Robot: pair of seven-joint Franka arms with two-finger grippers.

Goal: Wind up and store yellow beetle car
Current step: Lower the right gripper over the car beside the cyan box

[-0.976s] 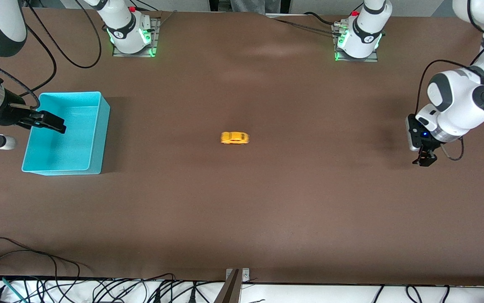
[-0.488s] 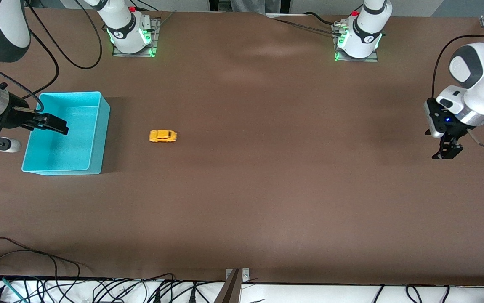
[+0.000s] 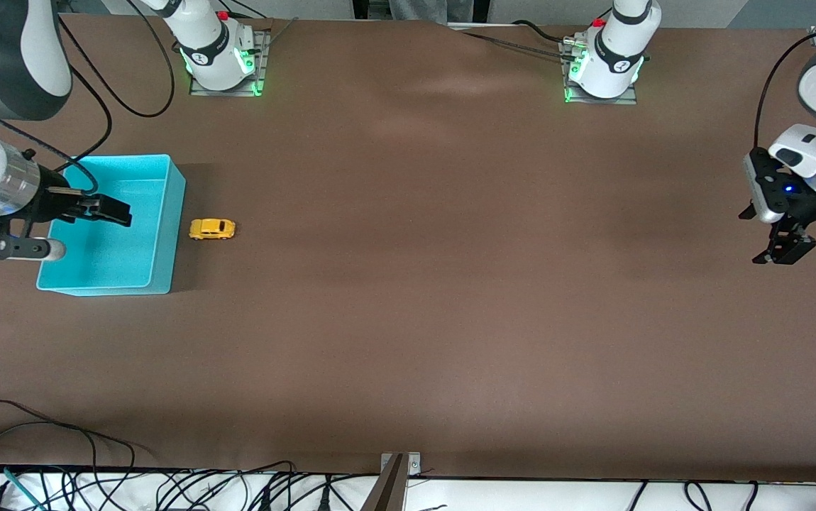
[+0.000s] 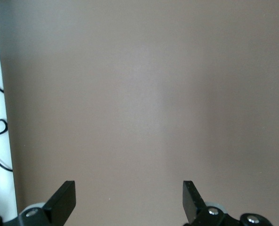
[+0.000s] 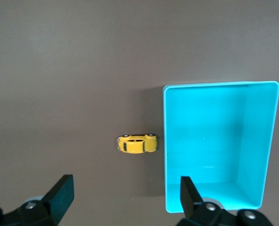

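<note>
The yellow beetle car (image 3: 212,228) stands on its wheels on the brown table, beside the turquoise bin (image 3: 175,213) with a narrow gap between them. The right wrist view shows the car (image 5: 137,143) side on next to the bin (image 5: 210,136), which holds nothing. My right gripper (image 3: 111,211) hangs open over the bin, its fingers wide apart around nothing (image 5: 125,197). My left gripper (image 3: 783,250) is open over bare table at the left arm's end, well away from the car, and its wrist view shows only tabletop between the fingers (image 4: 129,200).
Both arm bases (image 3: 222,64) (image 3: 603,67) stand along the table edge farthest from the front camera. Loose cables (image 3: 167,486) and a metal bracket (image 3: 395,479) lie along the nearest edge. Brown tabletop stretches between the car and the left gripper.
The car has rolled from the table's middle toward the right arm's end and now stands next to the bin. The left gripper has drawn back toward its end. The right gripper shifted slightly over the bin.
</note>
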